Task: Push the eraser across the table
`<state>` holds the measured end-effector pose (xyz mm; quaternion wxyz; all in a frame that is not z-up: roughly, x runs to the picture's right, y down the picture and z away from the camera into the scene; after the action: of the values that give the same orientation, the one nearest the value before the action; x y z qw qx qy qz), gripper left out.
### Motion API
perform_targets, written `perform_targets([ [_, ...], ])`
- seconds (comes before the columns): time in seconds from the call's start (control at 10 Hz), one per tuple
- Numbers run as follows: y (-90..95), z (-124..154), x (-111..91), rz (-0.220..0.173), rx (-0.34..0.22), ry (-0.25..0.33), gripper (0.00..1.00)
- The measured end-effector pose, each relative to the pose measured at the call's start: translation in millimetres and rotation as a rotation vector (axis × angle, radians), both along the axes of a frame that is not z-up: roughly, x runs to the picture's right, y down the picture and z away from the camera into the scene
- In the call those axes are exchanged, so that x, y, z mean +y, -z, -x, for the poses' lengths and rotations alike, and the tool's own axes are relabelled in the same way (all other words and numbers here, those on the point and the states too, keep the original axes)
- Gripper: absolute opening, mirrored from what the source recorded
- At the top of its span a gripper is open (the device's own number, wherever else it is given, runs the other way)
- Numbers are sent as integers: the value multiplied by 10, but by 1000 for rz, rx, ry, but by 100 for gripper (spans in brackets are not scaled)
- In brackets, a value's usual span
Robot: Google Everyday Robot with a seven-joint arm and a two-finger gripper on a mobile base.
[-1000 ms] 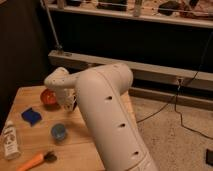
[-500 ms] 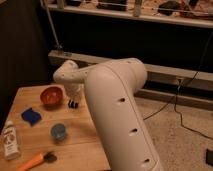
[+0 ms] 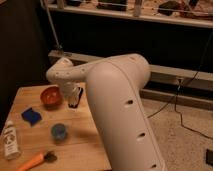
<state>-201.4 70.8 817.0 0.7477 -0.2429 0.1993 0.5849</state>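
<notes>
My gripper [image 3: 75,98] hangs from the white arm [image 3: 112,95] and points down at the light wooden table [image 3: 85,125], just right of the orange bowl [image 3: 50,96]. A small dark shape with pale edges sits at the gripper's tip, at the table's back edge. I cannot tell whether it is the eraser or part of the gripper. No eraser shows anywhere else on the table.
A blue sponge-like block [image 3: 31,116] lies left of centre. A small blue cup [image 3: 58,131] stands in front of it. A white bottle [image 3: 9,140] and an orange-handled brush [image 3: 32,161] lie at the front left. Cables run over the floor at right.
The arm has swung to the right. The gripper has risen, still just right of the orange bowl, near the table's back edge.
</notes>
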Motion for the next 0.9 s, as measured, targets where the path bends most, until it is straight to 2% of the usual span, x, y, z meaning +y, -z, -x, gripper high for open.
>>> perform_targets([
  [0.4,96,159,148,15,-58,9,0],
  [0.6,57,334,401,31,-113,55,0],
  [0.9,-56,335,533,50,-115,70,0],
])
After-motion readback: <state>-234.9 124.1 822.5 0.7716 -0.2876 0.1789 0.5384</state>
